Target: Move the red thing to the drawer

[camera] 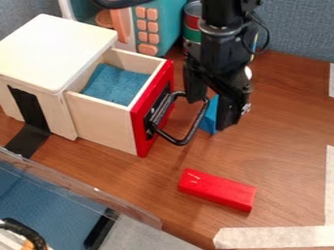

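The red block [217, 189] lies apart from the released hand [209, 114], nearer the camera.

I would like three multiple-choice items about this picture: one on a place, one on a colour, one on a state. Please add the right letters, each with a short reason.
1. Where is the red block?
A) In the drawer
B) On the table
C) On top of the cabinet

2. Which colour is the handle of the drawer?
A) Yellow
B) White
C) Black

3. In what state is the drawer?
A) Open
B) Shut
C) Upside down

Right letters:
1: B, the red block lies flat on the wood of the table, apart from the drawer.
2: C, the handle shows as a black loop against the red front.
3: A, the drawer sticks out of the cabinet and its inside can be seen.
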`<state>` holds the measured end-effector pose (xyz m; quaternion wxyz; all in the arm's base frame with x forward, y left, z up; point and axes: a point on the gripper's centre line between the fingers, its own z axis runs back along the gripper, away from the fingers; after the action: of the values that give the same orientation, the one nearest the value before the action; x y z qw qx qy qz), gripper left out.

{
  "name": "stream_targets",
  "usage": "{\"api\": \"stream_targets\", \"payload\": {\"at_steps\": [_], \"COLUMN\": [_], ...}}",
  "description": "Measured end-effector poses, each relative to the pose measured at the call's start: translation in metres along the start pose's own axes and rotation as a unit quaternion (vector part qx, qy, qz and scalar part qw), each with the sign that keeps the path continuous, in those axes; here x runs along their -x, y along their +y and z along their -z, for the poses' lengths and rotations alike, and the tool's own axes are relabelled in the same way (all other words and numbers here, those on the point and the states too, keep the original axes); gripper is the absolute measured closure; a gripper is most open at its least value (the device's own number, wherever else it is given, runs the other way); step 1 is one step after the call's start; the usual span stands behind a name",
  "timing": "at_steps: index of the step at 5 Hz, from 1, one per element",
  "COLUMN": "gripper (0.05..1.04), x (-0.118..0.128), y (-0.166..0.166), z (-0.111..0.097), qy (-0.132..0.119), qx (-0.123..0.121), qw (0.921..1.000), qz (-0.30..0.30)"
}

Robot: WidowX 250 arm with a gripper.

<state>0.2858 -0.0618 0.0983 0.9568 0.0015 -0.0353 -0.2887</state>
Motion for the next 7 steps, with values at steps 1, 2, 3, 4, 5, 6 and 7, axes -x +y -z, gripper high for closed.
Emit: {"api": "stream_targets", "payload": {"at_steps": [1,2,3,4,5,6,7], "gripper": [0.083,0.083,0.083,0.083,0.083,0.083,0.083], "x": [-0.005,-0.016,-0.014,-0.013,-0.012,-0.006,-0.004], "y": [0.000,-0.006,-0.015,-0.026,-0.035,-0.048,-0.055], "z": [0.011,0.025,0.041,0.055,0.060,0.067,0.066], "qy": [0.007,-0.004,-0.017,-0.041,-0.043,-0.039,-0.038], "qx": [0.011,0.007,-0.008,-0.017,-0.020,-0.016,-0.013], "qw": [0.9925,0.9710,0.9610,0.9618,0.9601,0.9573,0.9520], "qz": [0.122,0.239,0.276,0.270,0.276,0.286,0.303]}}
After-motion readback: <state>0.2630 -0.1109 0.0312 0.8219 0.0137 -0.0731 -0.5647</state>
